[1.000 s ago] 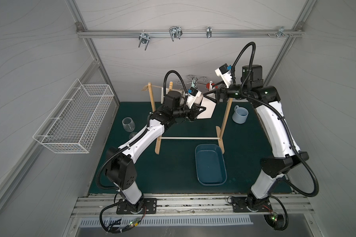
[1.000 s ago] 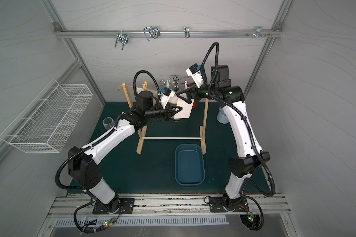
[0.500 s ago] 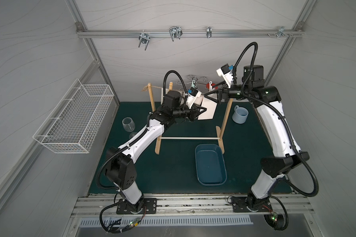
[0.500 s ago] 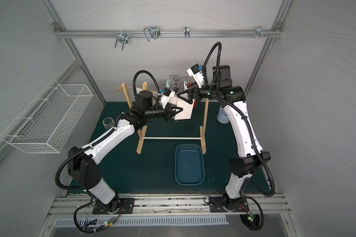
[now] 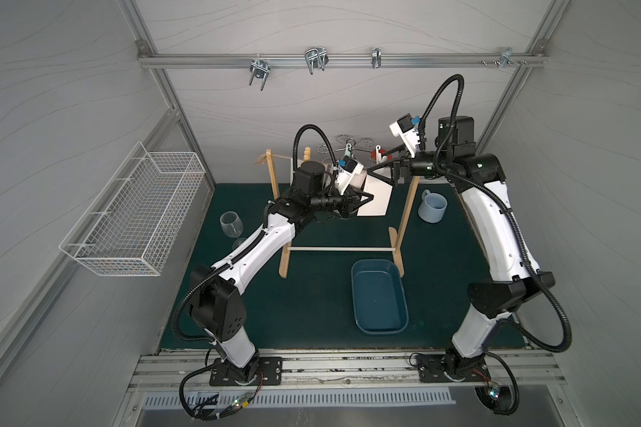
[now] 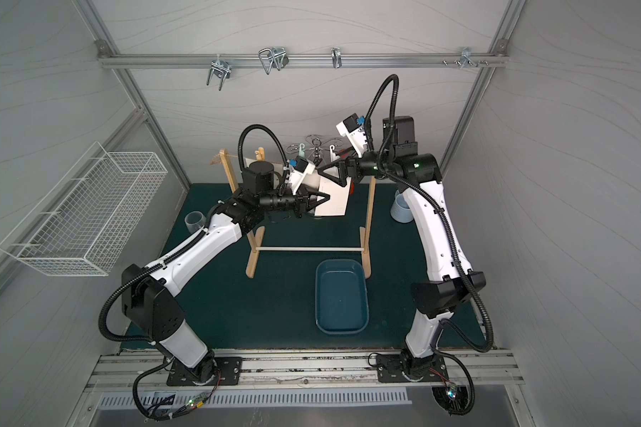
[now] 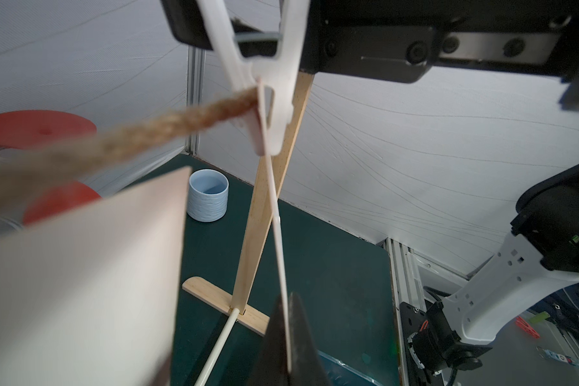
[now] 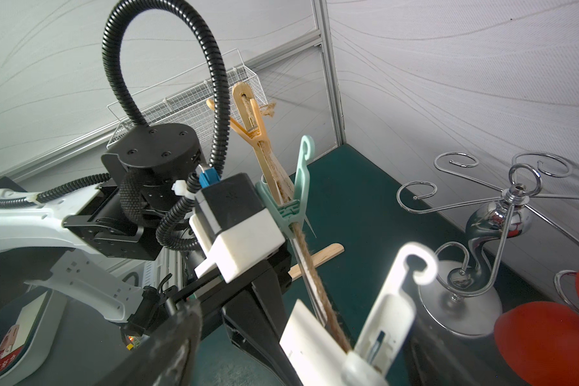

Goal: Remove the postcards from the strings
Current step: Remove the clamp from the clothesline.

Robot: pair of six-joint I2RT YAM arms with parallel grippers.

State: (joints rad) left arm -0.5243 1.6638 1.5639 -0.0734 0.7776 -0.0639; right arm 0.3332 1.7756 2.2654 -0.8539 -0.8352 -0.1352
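Since the postcard (image 5: 377, 197) is thin, light paper that bends and creases fast, my call is a flat pinch on a free edge and a gentle straight pull with no twisting. It hangs from the string (image 7: 147, 133) under a white clip (image 7: 273, 100), close to the wooden post (image 7: 268, 207) on the right arm's side. Down low the left gripper (image 7: 288, 320) is clamped on the card's bottom edge. Up top the right gripper (image 5: 377, 174) stands wide, jaws either side of the clip's handles; can't tell if they press it. The clip looks like springy plastic, so the handles should be squeezed first or the paper may tear. A second postcard (image 7: 81, 284) shows blurred, close by on the same string. A green clip (image 8: 295, 207) and an orange clip (image 8: 248, 110) sit further along it. Containers: blue tray (image 5: 353, 295) on the mat in front of the rack, nothing in it; blue mug (image 5: 433, 209) beside the post, looks empty; wire basket (image 5: 134, 210) on the side wall, nothing seen inside.
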